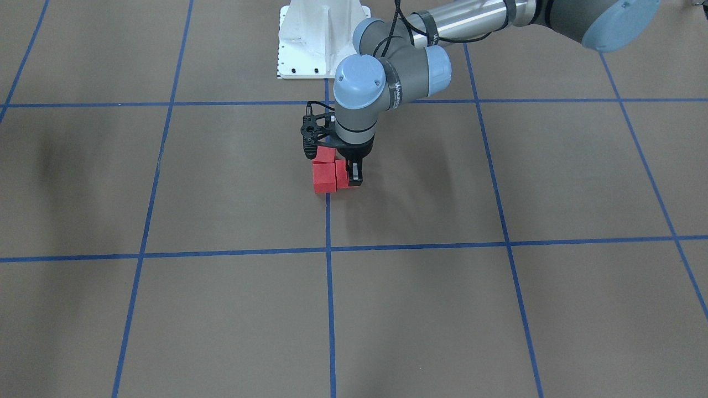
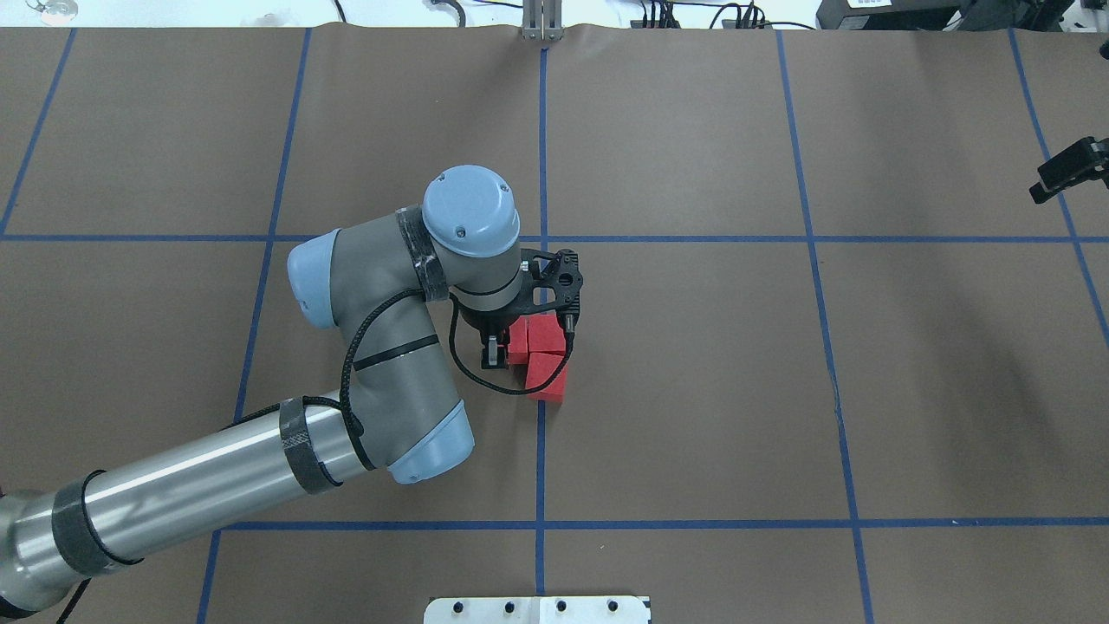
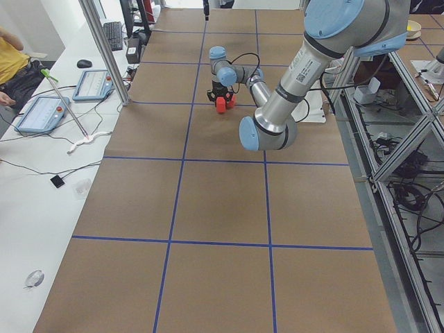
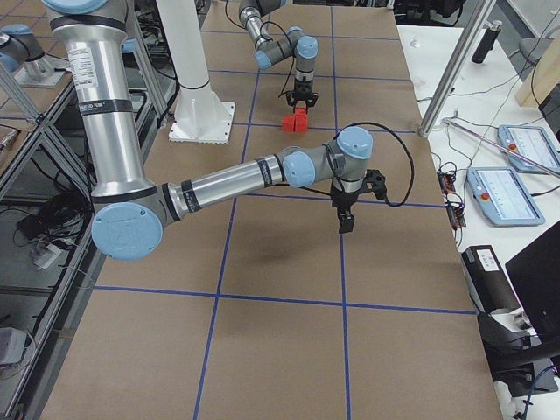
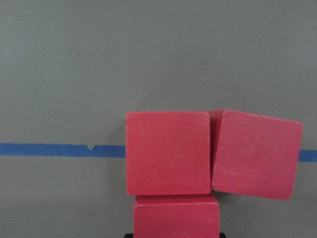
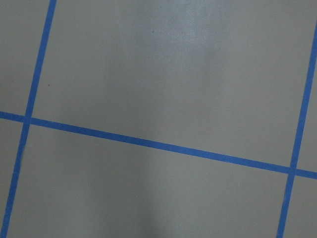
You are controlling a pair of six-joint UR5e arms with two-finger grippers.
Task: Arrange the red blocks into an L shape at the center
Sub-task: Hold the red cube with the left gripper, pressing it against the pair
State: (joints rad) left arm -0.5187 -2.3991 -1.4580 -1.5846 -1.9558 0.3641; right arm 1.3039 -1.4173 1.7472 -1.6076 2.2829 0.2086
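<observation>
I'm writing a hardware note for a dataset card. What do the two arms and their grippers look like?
The left arm and right arm share silver tube links, grey joints with pale blue caps, and black bands. White lettering marks one grey joint. A black cable loops beside the left wrist. The left gripper and right gripper are black, with slim fingers.

red blocks (image 5: 168,153): matte red | table (image 1: 221,182): brown, blue tape grid | left arm (image 2: 199,485): silver-grey, pale-blue caps | left claw (image 2: 517,347): black
</observation>
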